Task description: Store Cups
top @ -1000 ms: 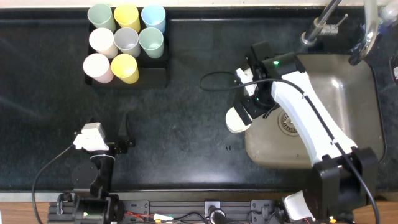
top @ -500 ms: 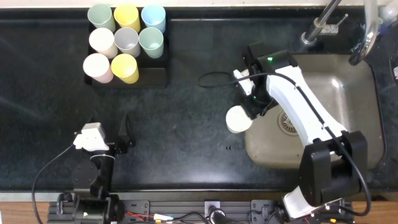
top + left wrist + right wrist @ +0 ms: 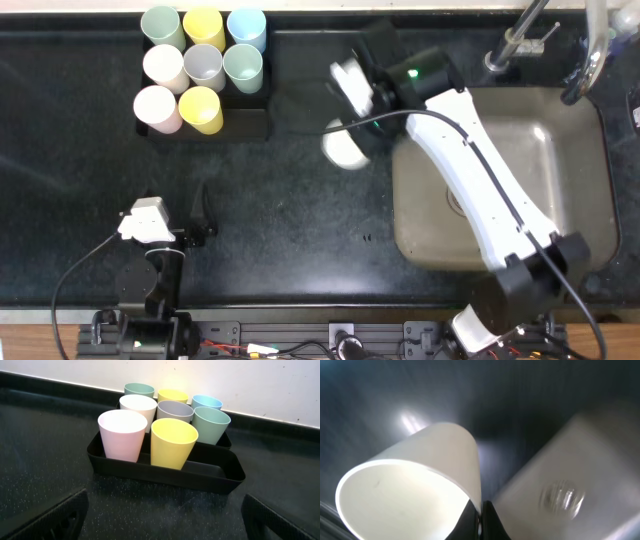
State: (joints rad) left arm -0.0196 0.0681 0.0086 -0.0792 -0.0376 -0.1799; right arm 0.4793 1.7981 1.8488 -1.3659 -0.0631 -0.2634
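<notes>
A black tray (image 3: pixel 250 124) at the back left holds several upright cups in pink, yellow, white, grey, green and blue; the left wrist view shows the same tray (image 3: pixel 220 477) ahead. My right gripper (image 3: pixel 356 122) hangs over the counter between tray and sink, shut on the rim of a white cup (image 3: pixel 344 149). In the right wrist view the white cup (image 3: pixel 420 485) is tilted, mouth toward the camera, with the gripper (image 3: pixel 481 519) pinching its wall. My left gripper (image 3: pixel 200 214) rests open near the front left, well short of the tray.
A steel sink (image 3: pixel 560 150) fills the right side, its drain (image 3: pixel 562 497) visible to the right of the cup, with a faucet (image 3: pixel 520 35) at the back. Dark counter lies open between tray and sink. The tray has a free slot at its front right corner (image 3: pixel 245 108).
The right arm has swung up and left from the sink's left edge toward the tray, carrying the white cup. The left arm has not moved.
</notes>
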